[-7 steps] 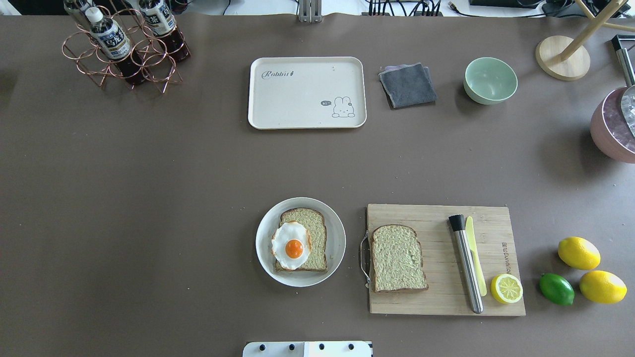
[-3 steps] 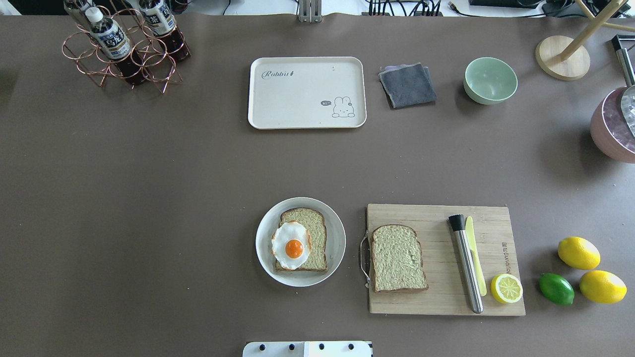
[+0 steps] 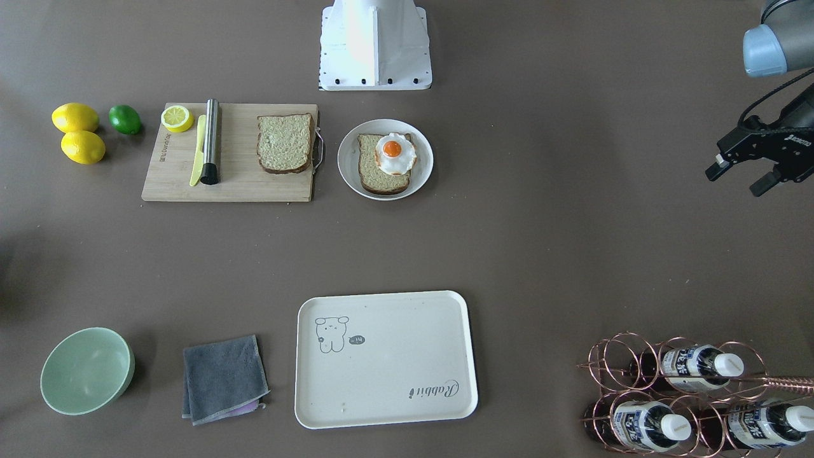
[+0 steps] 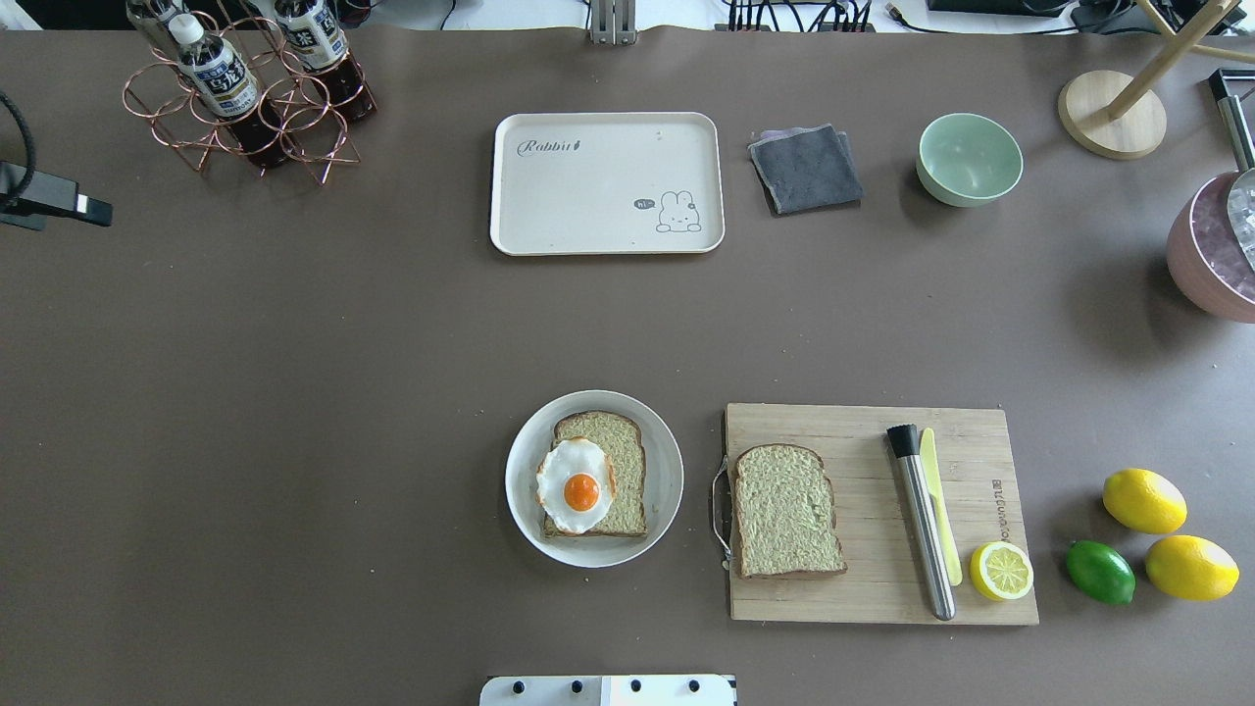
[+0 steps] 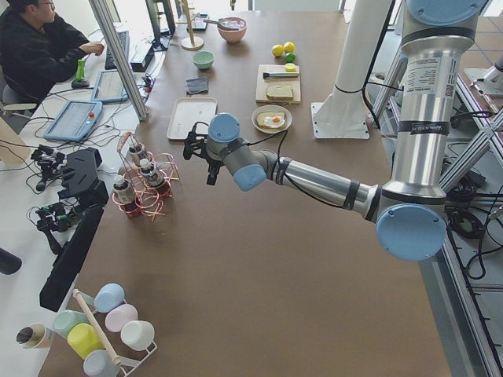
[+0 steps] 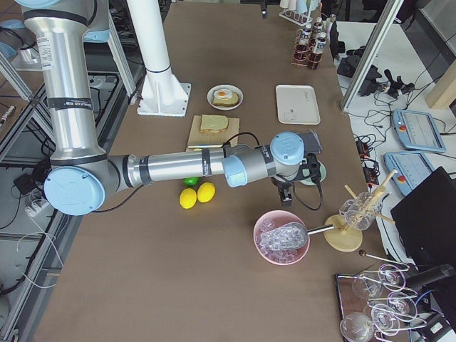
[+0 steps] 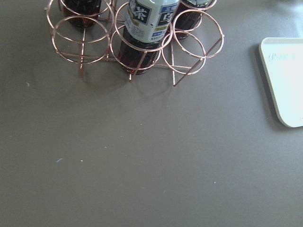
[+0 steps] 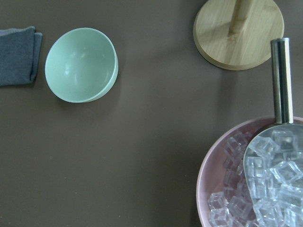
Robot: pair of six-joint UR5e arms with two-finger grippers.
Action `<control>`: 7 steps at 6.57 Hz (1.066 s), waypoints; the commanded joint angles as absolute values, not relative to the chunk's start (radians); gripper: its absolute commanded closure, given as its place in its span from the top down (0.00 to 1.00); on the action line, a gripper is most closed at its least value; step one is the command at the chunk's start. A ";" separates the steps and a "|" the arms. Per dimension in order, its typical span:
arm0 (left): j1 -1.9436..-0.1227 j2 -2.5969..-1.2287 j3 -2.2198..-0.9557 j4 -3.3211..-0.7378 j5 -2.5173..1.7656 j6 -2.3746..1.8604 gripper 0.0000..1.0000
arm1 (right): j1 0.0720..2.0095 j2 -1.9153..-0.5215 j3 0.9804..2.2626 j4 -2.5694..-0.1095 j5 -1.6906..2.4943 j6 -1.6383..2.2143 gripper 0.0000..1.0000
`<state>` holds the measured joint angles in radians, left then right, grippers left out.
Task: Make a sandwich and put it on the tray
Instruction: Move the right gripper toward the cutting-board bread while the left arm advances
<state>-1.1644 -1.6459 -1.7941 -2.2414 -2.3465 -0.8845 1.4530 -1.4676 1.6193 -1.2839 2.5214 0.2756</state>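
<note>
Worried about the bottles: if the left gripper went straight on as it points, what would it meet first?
Likely bare table: the left gripper seems to point down, and the bottle rack stands beside that line; depth is unclear.

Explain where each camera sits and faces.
Front-facing: across the table, facing robot base; left gripper at right.
Overhead: behind robot, facing forward; left gripper at left.
Exterior left: table's end; left arm near.
Exterior right: opposite end; right arm near.
Left wrist: over bottle rack; no body.
Right wrist: over green bowl; no body.
First two share the tray.
</note>
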 commanded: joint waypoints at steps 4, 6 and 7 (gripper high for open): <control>-0.949 -1.761 -1.798 -2.250 -2.166 -1.167 0.97 | 1.113 -1.477 1.724 -0.841 2.392 1.030 1.00; -0.905 -1.792 -1.815 -2.250 -2.143 -1.251 0.97 | 0.999 -1.489 1.797 -0.841 2.392 1.072 1.00; -0.896 -1.792 -1.819 -2.250 -2.134 -1.253 0.97 | 0.929 -1.503 1.842 -0.841 2.344 1.157 1.00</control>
<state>-0.9121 -1.7868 -1.8122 -2.2504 -2.1465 -1.2370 1.0080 -1.4892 1.7919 -0.8414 2.3815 1.0828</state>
